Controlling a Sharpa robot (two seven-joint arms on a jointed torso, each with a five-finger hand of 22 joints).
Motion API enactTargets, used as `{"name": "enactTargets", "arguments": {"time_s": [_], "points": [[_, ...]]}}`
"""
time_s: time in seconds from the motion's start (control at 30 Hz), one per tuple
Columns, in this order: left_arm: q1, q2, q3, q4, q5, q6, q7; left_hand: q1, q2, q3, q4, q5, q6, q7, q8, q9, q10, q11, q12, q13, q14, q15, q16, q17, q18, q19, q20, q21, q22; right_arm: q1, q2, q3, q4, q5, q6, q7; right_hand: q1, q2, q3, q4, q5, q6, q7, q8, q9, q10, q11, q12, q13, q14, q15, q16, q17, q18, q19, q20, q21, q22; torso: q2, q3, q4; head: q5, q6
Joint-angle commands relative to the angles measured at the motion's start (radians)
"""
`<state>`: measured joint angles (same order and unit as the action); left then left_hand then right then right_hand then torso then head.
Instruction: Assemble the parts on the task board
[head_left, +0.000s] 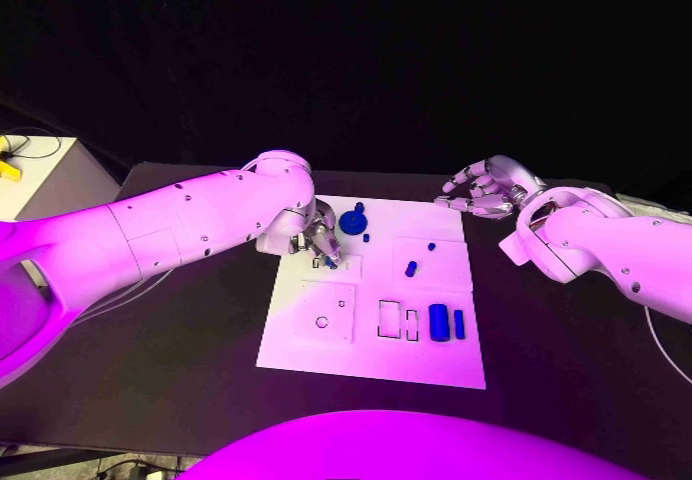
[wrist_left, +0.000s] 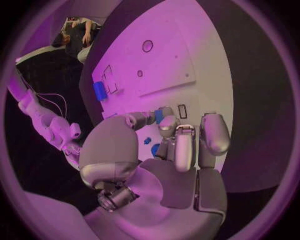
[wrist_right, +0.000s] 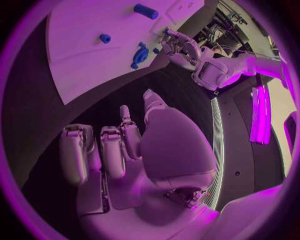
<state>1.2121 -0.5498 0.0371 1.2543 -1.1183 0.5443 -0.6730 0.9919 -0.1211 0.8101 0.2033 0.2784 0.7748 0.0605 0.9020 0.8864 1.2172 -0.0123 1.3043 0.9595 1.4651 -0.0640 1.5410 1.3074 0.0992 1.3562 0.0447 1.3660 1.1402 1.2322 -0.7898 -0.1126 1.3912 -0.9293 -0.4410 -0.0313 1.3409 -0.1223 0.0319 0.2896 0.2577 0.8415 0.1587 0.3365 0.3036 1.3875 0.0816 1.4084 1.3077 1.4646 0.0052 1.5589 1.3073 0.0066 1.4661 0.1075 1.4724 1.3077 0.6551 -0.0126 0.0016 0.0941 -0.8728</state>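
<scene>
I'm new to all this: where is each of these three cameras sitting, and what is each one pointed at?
Head view: on the robot's head, looking down at the task board; both white arms come in, the left hand over the board, the right hand beyond its far right corner.
Left wrist view: behind the left hand, facing the board; a small blue part sits at its fingertips.
Right wrist view: behind the right hand, held over the black table, facing the board.
Shared: the right wrist view also shows the left hand.
</scene>
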Motion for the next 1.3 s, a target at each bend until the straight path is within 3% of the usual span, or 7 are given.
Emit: {"name": "enactTargets", "arguments": {"time_s": [0.03,1.3], "points": [[0.000,0.000,0.000,0.002,0.003,0.019,0.007,0.005,0.010,0.190,-0.195,0.007,0.008,-0.004,0.006,0.000,0.004,-0.002,0.003,-0.001,0.091,-0.005,0.006,0.224,-0.012,0.005,-0.002,0.005,-0.001,-0.001,0.001,0.000,0.001,-0.009,0.006,0.010,-0.004,0.001,-0.004,0.000,0.003,-0.009,0.001,0.004,0.001,-0.006,-0.003,-0.002,0.096,0.099,-0.004,-0.005,0.239,0.017,0.071,-0.007,-0.003,0.207,0.000,0.0008,-0.0001,0.001,0.000],[-0.004,0.010,-0.004,-0.008,-0.004,0.033,0.014,0.001,0.009,0.193,-0.198,0.006,0.008,-0.004,0.006,0.000,0.002,-0.002,0.001,-0.005,0.091,-0.005,0.005,0.223,-0.012,0.005,-0.002,0.004,-0.001,-0.001,0.000,0.000,0.002,-0.009,0.009,0.009,-0.004,0.002,-0.004,0.001,0.007,-0.009,0.001,0.007,0.002,-0.004,-0.004,-0.001,0.097,0.099,-0.004,-0.004,0.240,0.016,0.072,-0.007,-0.003,0.207,0.000,0.0017,-0.0003,-0.001,0.000]]}}
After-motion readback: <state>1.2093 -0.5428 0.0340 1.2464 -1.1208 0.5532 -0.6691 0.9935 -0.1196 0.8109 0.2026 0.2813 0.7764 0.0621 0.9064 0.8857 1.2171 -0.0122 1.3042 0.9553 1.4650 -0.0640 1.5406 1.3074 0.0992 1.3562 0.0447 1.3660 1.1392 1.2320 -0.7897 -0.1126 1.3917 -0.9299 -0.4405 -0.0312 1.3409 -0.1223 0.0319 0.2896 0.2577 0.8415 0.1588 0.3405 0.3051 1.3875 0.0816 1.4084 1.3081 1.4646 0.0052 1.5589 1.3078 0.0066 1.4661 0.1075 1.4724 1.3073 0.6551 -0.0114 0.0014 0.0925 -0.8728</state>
